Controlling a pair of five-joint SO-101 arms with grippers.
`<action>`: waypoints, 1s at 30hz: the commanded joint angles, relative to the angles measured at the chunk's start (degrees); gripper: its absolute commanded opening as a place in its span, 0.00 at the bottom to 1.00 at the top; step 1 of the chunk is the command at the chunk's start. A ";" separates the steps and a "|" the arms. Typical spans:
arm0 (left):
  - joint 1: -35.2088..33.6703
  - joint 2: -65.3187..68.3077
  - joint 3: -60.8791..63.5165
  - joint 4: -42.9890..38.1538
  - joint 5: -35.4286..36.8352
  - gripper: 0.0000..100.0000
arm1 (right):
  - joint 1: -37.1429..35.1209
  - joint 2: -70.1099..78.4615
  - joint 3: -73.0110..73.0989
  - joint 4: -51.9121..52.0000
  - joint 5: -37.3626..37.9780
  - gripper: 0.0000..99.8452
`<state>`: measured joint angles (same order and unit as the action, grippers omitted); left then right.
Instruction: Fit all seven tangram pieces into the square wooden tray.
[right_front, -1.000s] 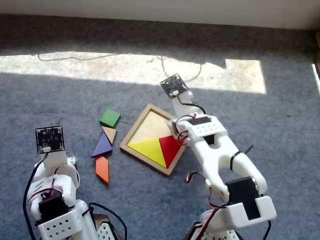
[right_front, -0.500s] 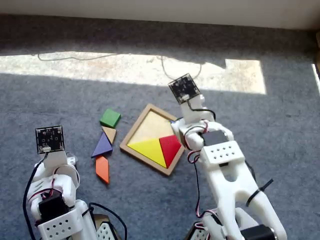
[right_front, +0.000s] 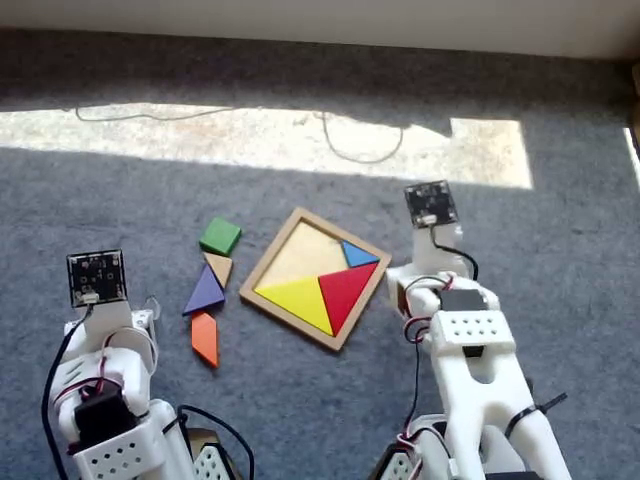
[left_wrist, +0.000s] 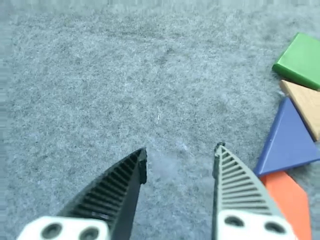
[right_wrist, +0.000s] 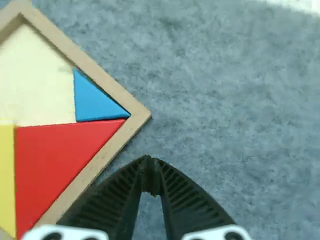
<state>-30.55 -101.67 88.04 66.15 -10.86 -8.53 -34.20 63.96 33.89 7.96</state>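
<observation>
The square wooden tray (right_front: 290, 226) lies on the carpet turned like a diamond, holding a yellow triangle (right_front: 295, 299), a red triangle (right_front: 345, 293) and a small light-blue triangle (right_front: 357, 254). Its upper left part is bare wood. Left of the tray lie a green square (right_front: 220, 237), a tan triangle (right_front: 219, 268), a dark-blue triangle (right_front: 205, 292) and an orange parallelogram (right_front: 204, 337). My right gripper (right_wrist: 148, 176) is shut and empty, just off the tray's right corner (right_wrist: 141, 116). My left gripper (left_wrist: 180, 159) is open over bare carpet, beside the dark-blue triangle (left_wrist: 290, 142).
Grey carpet (right_front: 150, 200) surrounds everything, with a sunlit band and a loose cable (right_front: 350, 150) beyond the tray. Both arm bases stand at the near edge.
The right arm has pulled back from over the tray to its right side, uncovering the light-blue triangle now lying in the tray. The left arm has moved only slightly, and its gripper has opened wider.
</observation>
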 joint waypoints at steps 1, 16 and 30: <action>3.30 -0.22 -6.55 -0.70 -6.24 0.25 | 2.51 -2.15 -0.48 -0.13 -2.64 0.01; 9.01 27.47 -34.07 4.22 -16.26 0.25 | 9.01 8.84 4.26 -14.29 -2.73 0.01; 20.18 94.73 -73.19 6.24 -16.35 0.31 | 8.92 9.19 4.18 -14.29 -2.73 0.01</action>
<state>-12.97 -16.22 23.87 71.78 -26.68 -0.18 -24.62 68.79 21.05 5.85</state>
